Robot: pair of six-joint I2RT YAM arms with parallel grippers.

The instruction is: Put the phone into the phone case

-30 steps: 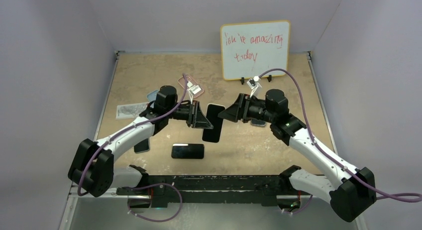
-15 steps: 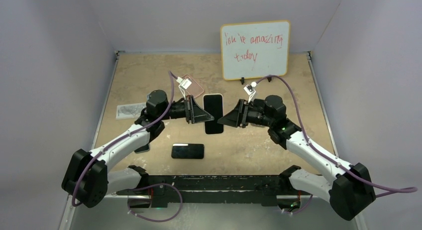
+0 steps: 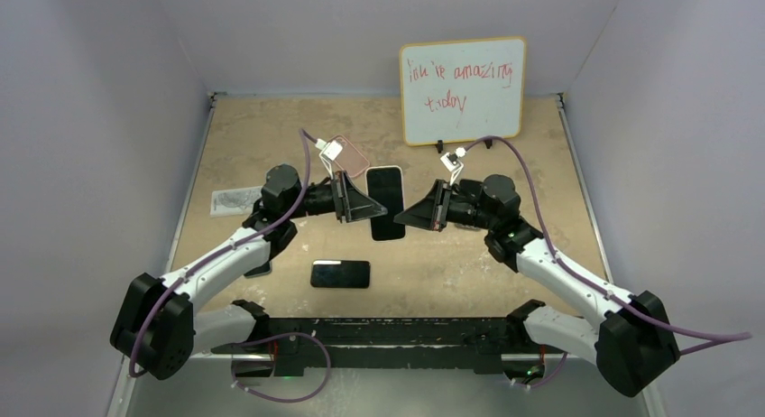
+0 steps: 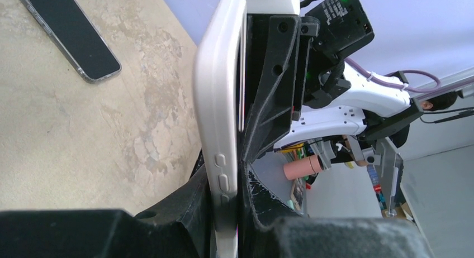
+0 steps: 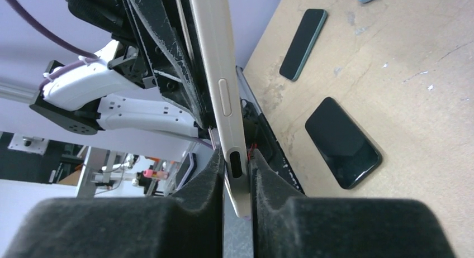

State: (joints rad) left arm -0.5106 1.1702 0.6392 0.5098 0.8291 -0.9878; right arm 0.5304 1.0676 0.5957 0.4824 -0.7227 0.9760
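Note:
A phone with a black screen (image 3: pixel 386 203) sits inside a beige phone case (image 4: pixel 221 101) and is held upright in the air over the middle of the table. My left gripper (image 3: pixel 365 203) is shut on the case from the left, and its fingers (image 4: pixel 190 208) clamp the edge that carries the side buttons. My right gripper (image 3: pixel 408 214) is shut on the case from the right. In the right wrist view, the pads (image 5: pixel 268 185) of this gripper (image 5: pixel 237 174) pinch the case's long side near a cut-out.
On the table in front lies a black phone (image 3: pixel 341 273), and a darker phone (image 3: pixel 258 265) lies partly under the left arm. A pink clear case (image 3: pixel 347 155) and a patterned clear case (image 3: pixel 236 201) are at the back left. A whiteboard (image 3: pixel 462 90) stands at the back.
The left arm carried the cased phone up. The right gripper, open a second ago, has shut on the case's right edge. The left grip is unchanged.

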